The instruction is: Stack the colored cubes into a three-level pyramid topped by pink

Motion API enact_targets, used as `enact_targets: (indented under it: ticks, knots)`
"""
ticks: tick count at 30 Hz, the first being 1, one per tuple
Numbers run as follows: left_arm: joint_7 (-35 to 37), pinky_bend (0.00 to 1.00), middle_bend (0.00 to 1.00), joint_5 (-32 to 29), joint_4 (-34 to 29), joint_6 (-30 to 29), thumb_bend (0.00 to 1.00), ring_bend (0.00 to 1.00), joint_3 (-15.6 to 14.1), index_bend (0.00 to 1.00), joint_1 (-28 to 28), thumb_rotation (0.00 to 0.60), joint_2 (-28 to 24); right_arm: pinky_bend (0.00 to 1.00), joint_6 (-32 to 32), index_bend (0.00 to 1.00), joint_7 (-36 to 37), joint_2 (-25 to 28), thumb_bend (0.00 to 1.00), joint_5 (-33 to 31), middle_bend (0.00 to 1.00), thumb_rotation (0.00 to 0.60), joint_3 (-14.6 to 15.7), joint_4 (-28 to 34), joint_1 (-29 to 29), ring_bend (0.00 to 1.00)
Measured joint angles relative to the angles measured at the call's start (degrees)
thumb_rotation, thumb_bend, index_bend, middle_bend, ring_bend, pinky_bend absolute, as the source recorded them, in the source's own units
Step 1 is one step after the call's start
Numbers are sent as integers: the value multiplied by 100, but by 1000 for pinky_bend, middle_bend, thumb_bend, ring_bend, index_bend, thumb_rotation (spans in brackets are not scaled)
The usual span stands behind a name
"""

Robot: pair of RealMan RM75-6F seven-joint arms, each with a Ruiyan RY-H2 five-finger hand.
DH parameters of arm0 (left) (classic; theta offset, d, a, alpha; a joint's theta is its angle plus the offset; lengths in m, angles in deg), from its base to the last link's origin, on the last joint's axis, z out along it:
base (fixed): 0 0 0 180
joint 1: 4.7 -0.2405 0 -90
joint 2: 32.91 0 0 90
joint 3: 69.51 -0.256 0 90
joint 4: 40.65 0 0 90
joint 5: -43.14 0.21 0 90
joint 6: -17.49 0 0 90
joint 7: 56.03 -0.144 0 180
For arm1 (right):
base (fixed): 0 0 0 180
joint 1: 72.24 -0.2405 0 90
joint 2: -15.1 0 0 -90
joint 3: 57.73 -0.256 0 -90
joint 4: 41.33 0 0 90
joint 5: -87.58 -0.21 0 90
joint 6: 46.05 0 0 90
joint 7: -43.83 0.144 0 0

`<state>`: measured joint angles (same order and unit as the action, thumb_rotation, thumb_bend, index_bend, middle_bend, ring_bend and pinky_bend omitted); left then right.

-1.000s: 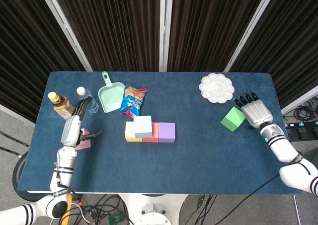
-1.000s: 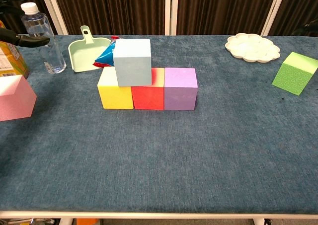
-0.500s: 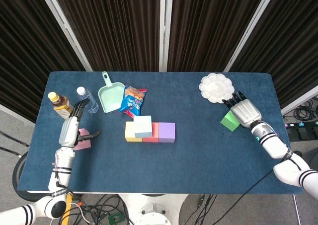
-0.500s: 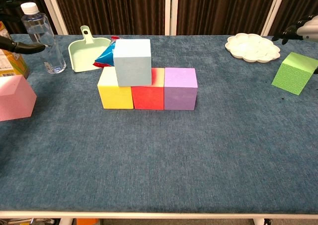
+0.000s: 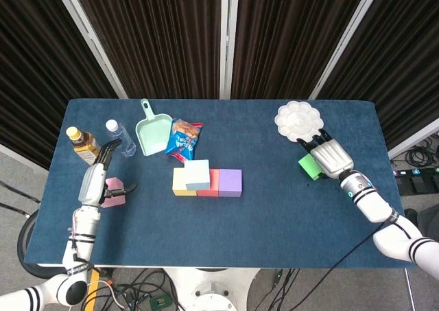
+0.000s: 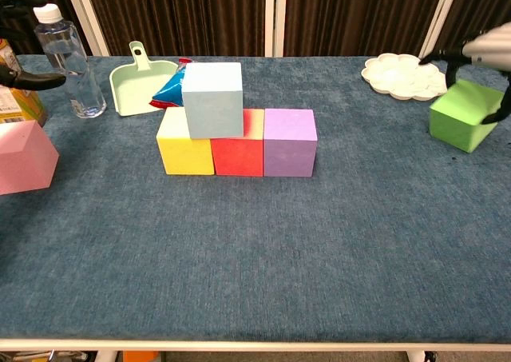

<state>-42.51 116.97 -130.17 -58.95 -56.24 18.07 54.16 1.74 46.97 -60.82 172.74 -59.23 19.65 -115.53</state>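
Cubes on bench (image 5: 274,208): yellow cube (image 6: 184,144), red cube (image 6: 239,146), purple cube (image 6: 290,142) sitting in touching row; light-blue cube (image 6: 213,99) resting on yellow-red seam.
Green cube (image 6: 464,116): lying near white palette (image 6: 403,76), well apart from row. Right hand (image 5: 329,156), a second ago beside it, now covering it, fingers (image 6: 443,54) draping over top and sides; firm hold not yet evident.
Pink cube (image 6: 24,157): waiting at left edge under left hand (image 5: 94,180), fingers spread, holding nothing.
Judgement: green going to second level next.
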Motion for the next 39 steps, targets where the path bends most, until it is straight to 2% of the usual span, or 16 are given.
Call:
enact_targets:
  ticks: [3, 9, 13, 17, 21, 28, 34, 39]
  knots:
    - [5, 121, 45, 46, -63, -102, 123, 0, 12, 89, -59, 600, -78, 0, 193, 0, 46, 260, 197, -146, 767, 600, -186, 463, 55, 205]
    - [166, 121, 45, 138, -176, -265, 123, 0, 17, 89, -215, 600, -269, 0, 311, 0, -29, 943, 193, -860, 792, 600, -636, 1941, 142, 207]
    - [339, 120, 45, 209, -235, -349, 123, 0, -10, 89, -342, 600, -418, 0, 493, 0, -381, 1293, 187, -1688, 811, 600, -994, 3138, 185, 216]
    - [399, 121, 45, 244, -263, -407, 123, 0, -35, 89, -440, 600, -573, 0, 885, 0, -994, 1344, 189, -2569, 818, 600, -1251, 3989, 197, 227]
    - [440, 119, 45, 294, -242, -442, 121, 0, -55, 89, -503, 600, -703, 0, 1383, 0, -1834, 1139, 192, -3313, 818, 600, -1374, 4454, 132, 227]
    - [677, 118, 45, 386, -208, -304, 116, 0, -144, 89, -552, 600, -937, 0, 2360, 0, -3230, 215, 196, -4466, 818, 600, -1528, 4982, -201, 228]
    - [959, 118, 45, 403, -145, -237, 116, 0, -179, 89, -611, 600, -1052, 0, 2722, 0, -3930, -487, 197, -4972, 818, 600, -1641, 4981, -601, 229]
    - [1152, 118, 45, 384, -60, -175, 116, 0, -193, 89, -650, 600, -1104, 0, 2781, 0, -4181, -805, 197, -5316, 818, 600, -1732, 4880, -804, 229]
